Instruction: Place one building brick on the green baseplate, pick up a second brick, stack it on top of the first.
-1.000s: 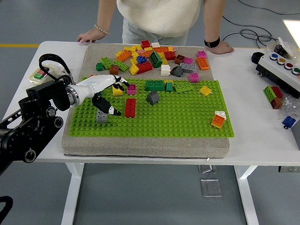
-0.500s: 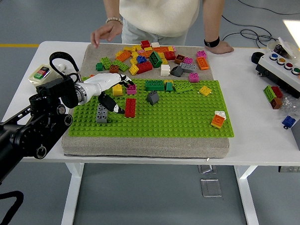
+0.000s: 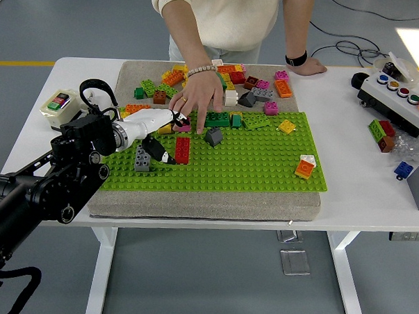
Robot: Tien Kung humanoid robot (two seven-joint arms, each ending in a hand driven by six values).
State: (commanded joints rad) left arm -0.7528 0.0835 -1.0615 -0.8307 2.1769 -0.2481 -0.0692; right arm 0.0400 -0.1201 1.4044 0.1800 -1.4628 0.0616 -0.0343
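The green baseplate lies on a grey mat. A grey brick stands at its left, with a red brick just to the right. My left hand hovers over these, fingers spread and holding nothing, thumb pointing down beside the grey brick. A person's hand reaches in from the far side, its fingertips touching bricks right at my fingertips. Loose bricks are piled on the mat behind the plate. My right arm is out of view.
On the plate are a dark grey sloped brick, a green brick, a yellow brick and an orange-white brick. A button box and some bricks lie at the right. A small switch box is at the left.
The person's hand has moved from the table's far left edge down onto the bricks beside my left hand. My left arm has shifted slightly right.
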